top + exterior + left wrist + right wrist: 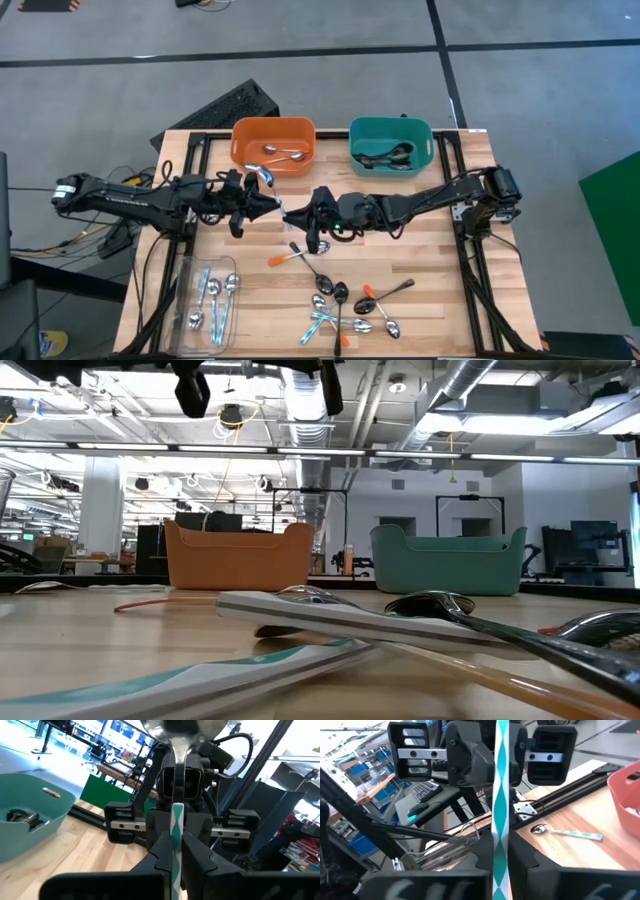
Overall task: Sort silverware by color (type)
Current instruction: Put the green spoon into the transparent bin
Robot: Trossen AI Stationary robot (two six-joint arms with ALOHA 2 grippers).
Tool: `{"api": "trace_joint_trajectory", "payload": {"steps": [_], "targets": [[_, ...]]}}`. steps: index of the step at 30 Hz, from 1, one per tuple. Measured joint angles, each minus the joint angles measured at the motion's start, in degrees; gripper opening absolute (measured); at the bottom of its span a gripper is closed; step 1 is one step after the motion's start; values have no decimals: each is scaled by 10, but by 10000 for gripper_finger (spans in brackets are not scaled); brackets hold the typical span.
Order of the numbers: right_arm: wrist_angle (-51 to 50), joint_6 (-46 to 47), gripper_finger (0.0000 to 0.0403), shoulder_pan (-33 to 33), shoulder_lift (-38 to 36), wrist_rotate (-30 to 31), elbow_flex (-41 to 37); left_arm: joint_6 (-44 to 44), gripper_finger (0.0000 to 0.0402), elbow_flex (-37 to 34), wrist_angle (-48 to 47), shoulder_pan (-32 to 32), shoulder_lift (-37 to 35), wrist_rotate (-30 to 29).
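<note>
The orange bin (273, 143) sits at the table's (420, 270) far edge and holds a couple of spoons; just right of it the teal bin (390, 145) holds several dark ones. A clear tray (207, 292), near-left of the orange bin by the table's front edge, carries light-blue-handled spoons (216, 300). Loose silverware (345, 300) lies well in front of the orange bin, toward the front edge; bare wood lies between it and the bins.

Just in front of the orange bin, the left gripper (268, 204) and right gripper (303, 213) meet above the table over a light-blue-striped spoon (500, 795). Both sets of fingers are clamped on its handle, its bowl toward the left arm.
</note>
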Motion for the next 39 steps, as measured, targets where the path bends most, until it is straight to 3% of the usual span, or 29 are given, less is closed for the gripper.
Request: {"api": "trace_joint_trajectory", "payload": {"steps": [8, 12, 17, 22, 28, 32, 39], "targets": [[-8, 25, 191, 7, 1, 24, -1, -2, 1, 1, -93, -5, -61, 5], [-32, 64, 244, -11, 0, 28, -1, -22, 0, 27, -272, -25, -123, -25], [-115, 83, 250, -61, 23, -54, -1, -142, 0, 117, -619, -99, -159, -47], [-105, 13, 240, -99, 69, -136, 20, -332, 0, 193, -797, -219, -133, -43], [-117, 5, 235, -148, 101, -219, 44, -550, 0, 199, -828, -361, -51, -6], [-118, -23, 233, -169, 99, -236, 49, -682, 0, 192, -821, -441, 14, 14], [-159, -52, 233, -199, 92, -273, 48, -854, 12, 169, -811, -506, 52, -17]]}}
